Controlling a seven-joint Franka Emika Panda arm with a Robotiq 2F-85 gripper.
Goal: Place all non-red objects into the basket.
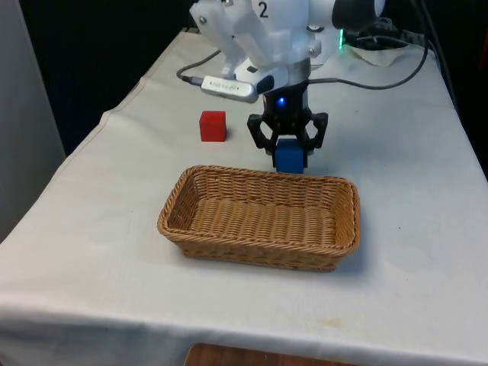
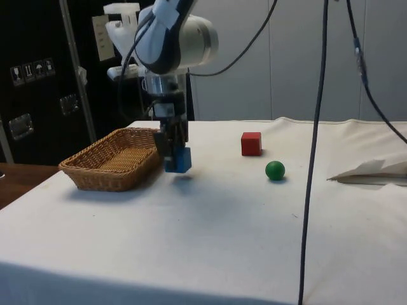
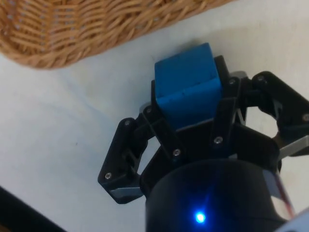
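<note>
1. Where the front view runs from its left to its right, the small red cube (image 1: 213,126) sits on the white cloth-covered table (image 1: 84,229), and just beside it, towards the front view's right, the black two-finger gripper (image 1: 289,149) clamps a small blue cube (image 1: 290,158) between its fingers.
2. That blue cube hangs just above the cloth, close behind the far rim of the oblong woven wicker basket (image 1: 259,217), outside it.
3. Bare cloth lies open on both sides of the basket and between its near rim and the table's front edge.
4. From the side view, the basket (image 2: 114,159) stands nearest the table's end, then the gripper (image 2: 173,157) with the blue cube (image 2: 179,159) lifted clear of its shadow, then the red cube (image 2: 251,143), and a small green ball (image 2: 275,169) well apart from the gripper.
5. Closer in, the wrist view shows the blue cube (image 3: 187,92) pinched between the fingers, with the basket's wall (image 3: 96,29) near it.
</note>
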